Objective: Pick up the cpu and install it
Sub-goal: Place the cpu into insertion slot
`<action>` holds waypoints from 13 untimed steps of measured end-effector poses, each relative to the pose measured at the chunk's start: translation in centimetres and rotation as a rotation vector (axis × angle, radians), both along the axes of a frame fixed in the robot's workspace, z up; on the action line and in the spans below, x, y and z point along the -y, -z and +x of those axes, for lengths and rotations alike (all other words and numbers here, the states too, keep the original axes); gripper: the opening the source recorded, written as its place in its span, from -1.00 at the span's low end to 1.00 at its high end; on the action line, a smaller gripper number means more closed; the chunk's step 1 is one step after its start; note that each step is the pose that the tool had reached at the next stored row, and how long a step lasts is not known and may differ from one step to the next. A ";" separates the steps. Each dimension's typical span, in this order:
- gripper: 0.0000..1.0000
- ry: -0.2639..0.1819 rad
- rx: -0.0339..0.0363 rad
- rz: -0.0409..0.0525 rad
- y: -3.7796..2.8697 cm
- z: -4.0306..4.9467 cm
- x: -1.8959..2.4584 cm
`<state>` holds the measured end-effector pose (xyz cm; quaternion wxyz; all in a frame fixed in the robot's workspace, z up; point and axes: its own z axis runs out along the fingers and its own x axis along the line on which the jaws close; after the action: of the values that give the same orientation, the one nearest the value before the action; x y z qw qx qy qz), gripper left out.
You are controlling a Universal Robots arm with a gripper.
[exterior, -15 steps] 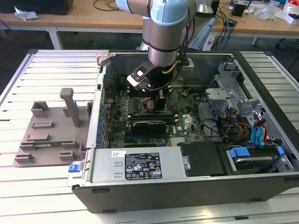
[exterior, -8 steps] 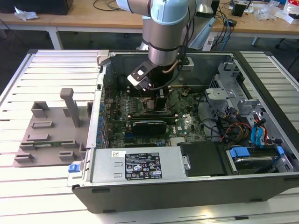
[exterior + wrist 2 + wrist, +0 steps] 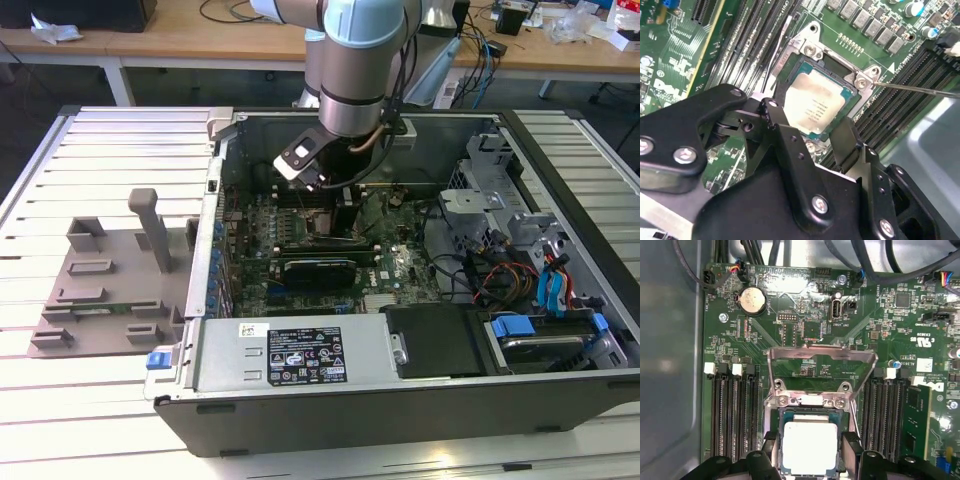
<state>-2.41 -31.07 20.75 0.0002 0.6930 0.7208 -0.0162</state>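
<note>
End effector hangs in the upper centre of the exterior view, lowered into the open computer case on the worktop. In both wrist views it brackets the cpu on two opposite edges; whether it clamps the chip or stands clear of it cannot be determined. The cpu lies flat, directly beneath the end effector and centred on it, within the socket on the motherboard, its edges square to the socket frame. The load plate stands hinged up, not yet closed over the chip.
</note>
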 end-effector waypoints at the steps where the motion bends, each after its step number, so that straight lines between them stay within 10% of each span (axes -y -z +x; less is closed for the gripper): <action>1: 0.24 0.000 0.0000 0.0001 -0.11 0.00 0.00; 13: -0.79 0.000 -0.0001 -0.0002 -0.25 -0.10 0.03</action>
<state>-2.51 -31.10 21.00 0.0002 0.6930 0.7208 -0.0164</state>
